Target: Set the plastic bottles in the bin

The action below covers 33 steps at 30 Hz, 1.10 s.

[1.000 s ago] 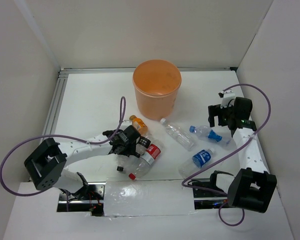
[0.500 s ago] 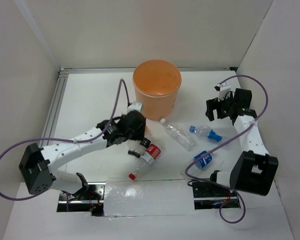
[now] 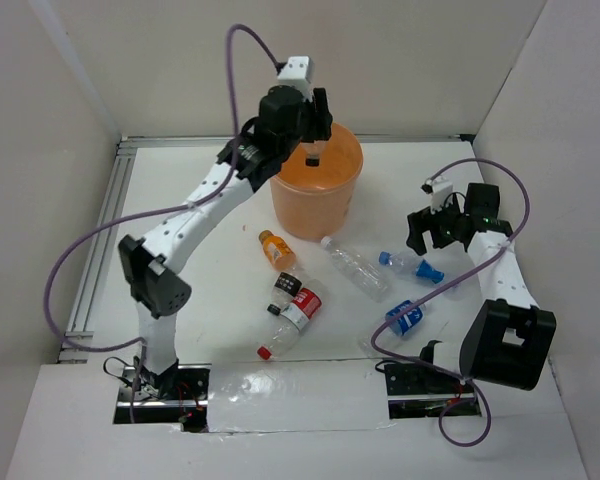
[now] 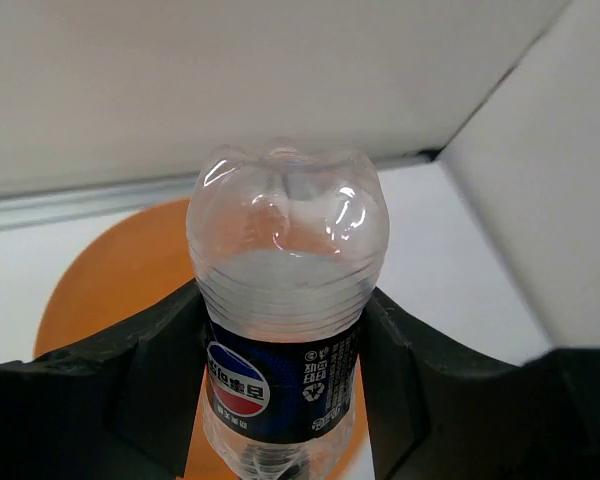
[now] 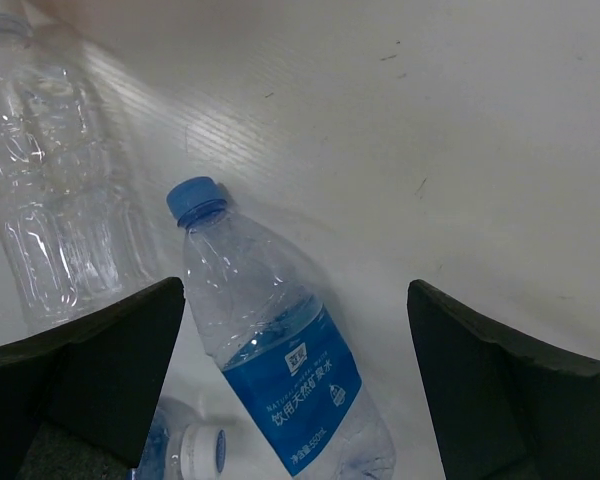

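Left gripper (image 4: 285, 330) clamps the dark-labelled bottle (image 4: 285, 240) above the bin (image 3: 330, 200); released off-centre, it could strike the rim and bounce out; right gripper (image 3: 430, 228) gapes wide, empty.

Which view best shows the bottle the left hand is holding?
Left wrist: the dark-labelled bottle fills the frame, clamped between both fingers over the bin. Top external shows only a dark speck; right wrist, nothing.

In my left wrist view the dark-labelled bottle (image 4: 283, 300) ran off the bottom edge, and with my fingers (image 4: 150, 370) it hid most of the bin (image 4: 110, 270). My right wrist view cut off a clear bottle (image 5: 50, 200) at top left and a second bottle (image 5: 185, 450) at the bottom.
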Each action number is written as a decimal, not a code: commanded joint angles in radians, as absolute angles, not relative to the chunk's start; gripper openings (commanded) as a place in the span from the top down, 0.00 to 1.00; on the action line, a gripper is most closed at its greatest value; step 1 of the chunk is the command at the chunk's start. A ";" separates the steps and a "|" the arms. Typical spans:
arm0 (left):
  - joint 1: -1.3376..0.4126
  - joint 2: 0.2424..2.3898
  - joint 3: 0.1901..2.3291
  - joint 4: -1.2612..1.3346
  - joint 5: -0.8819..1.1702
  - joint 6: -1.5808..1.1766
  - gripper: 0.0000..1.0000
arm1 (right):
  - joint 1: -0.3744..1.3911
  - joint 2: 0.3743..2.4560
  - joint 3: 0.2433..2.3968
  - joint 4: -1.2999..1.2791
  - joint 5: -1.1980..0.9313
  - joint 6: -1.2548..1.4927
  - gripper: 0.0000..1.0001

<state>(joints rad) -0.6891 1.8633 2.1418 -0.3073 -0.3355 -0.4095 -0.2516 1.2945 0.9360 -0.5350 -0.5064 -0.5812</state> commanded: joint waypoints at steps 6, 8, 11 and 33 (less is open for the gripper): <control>-0.626 2.028 2.178 -0.342 -0.328 -0.423 0.00 | -0.258 1.256 0.957 -0.670 -0.491 -0.777 0.01; -0.626 2.016 2.187 -0.342 -0.313 -0.423 0.00 | -0.258 1.256 0.957 -0.695 -0.479 -0.801 0.01; -0.626 1.964 2.187 -0.331 -0.281 -0.423 0.00 | -0.258 1.256 0.957 -0.741 -0.456 -0.860 0.01; -0.617 1.211 0.937 -0.304 -0.140 -0.932 0.01 | -0.196 1.433 0.770 -0.568 -0.307 -0.973 0.36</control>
<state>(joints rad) -0.6315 1.1622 0.9630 -0.4126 -0.2604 -0.7940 -0.2028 1.4326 0.7753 -0.6529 -0.3248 -0.9653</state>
